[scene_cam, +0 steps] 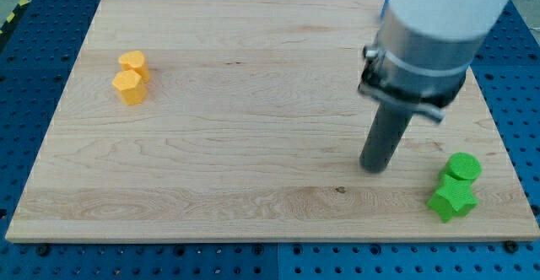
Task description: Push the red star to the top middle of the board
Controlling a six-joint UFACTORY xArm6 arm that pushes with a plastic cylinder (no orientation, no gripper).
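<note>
Board: the pale rectangular wooden board fills most of the view on a blue perforated table; its top middle holds no block.
Arm: the white and grey arm body comes in over the board's top right and may hide whatever lies beneath it.
Rod: the straight dark rod ends in my tip, down on the board's right half, near the green pair and just to their left, not touching them.
Jaws: none on this rig, only the rod, so nothing is spread or pinched.
Green pair: a green cylinder touching a green star-shaped block, at the board's lower right corner.
Yellow pair: two yellow faceted blocks, touching, at the board's upper left.
Red star: not visible anywhere on the board; possibly behind the arm, I cannot tell.
Progress: judged not done, since nothing sits at the board's top middle; finding and pushing the star remains.
</note>
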